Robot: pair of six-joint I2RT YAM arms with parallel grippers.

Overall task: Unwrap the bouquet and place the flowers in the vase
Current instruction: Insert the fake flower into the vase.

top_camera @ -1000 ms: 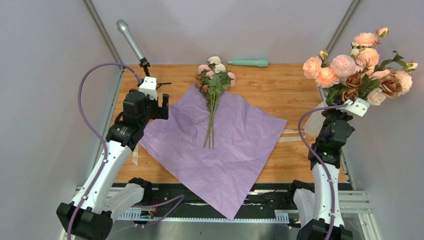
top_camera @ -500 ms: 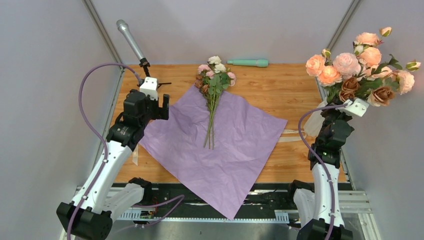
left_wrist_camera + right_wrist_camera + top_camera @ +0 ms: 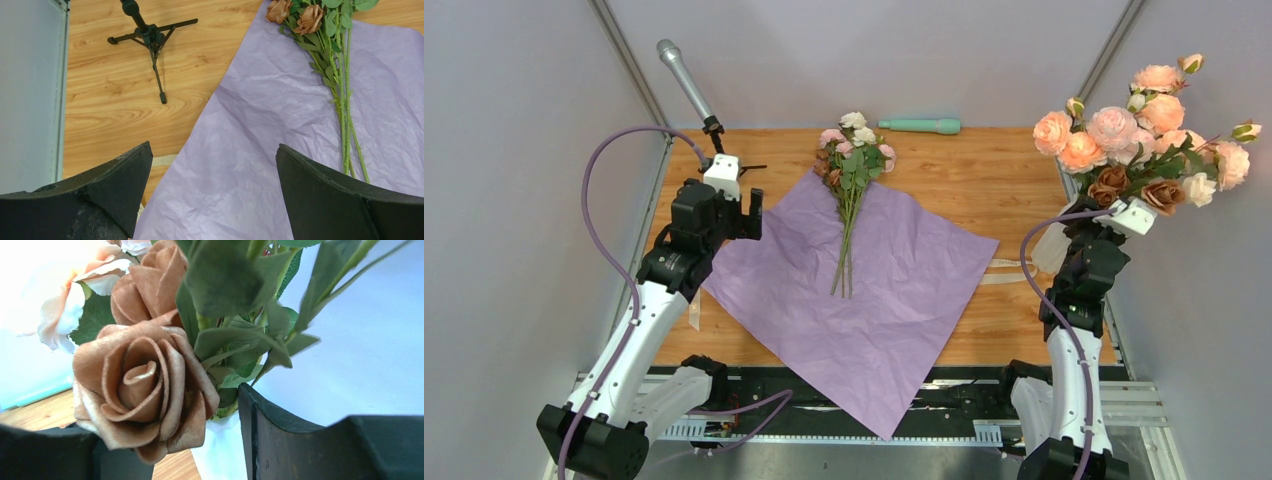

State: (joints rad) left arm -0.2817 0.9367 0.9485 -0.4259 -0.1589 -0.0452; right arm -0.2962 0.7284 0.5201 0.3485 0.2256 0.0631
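The bouquet's lilac paper [image 3: 874,290] lies spread flat on the table. Across it lie thin-stemmed small flowers [image 3: 852,160], heads toward the far edge; their brown roses [image 3: 307,17] and stems show in the left wrist view. My left gripper [image 3: 749,212] hovers open over the paper's left edge [image 3: 214,147], holding nothing. At the right stands the white vase [image 3: 1049,245], full of roses. My right gripper [image 3: 1126,205] sits up among them, jaws apart on either side of the stems, just below the flower heads.
A microphone [image 3: 686,85] on a small black tripod [image 3: 150,35] stands at the far left. A mint-green cylinder [image 3: 921,126] lies along the back edge. Cream ribbon [image 3: 1009,270] trails right of the paper. Large peach roses [image 3: 1114,130] spread above the vase. Grey walls close both sides.
My right gripper's jaws have opened. The roses above the vase have shifted and settled a little. The left arm, paper and lying flowers have not moved.
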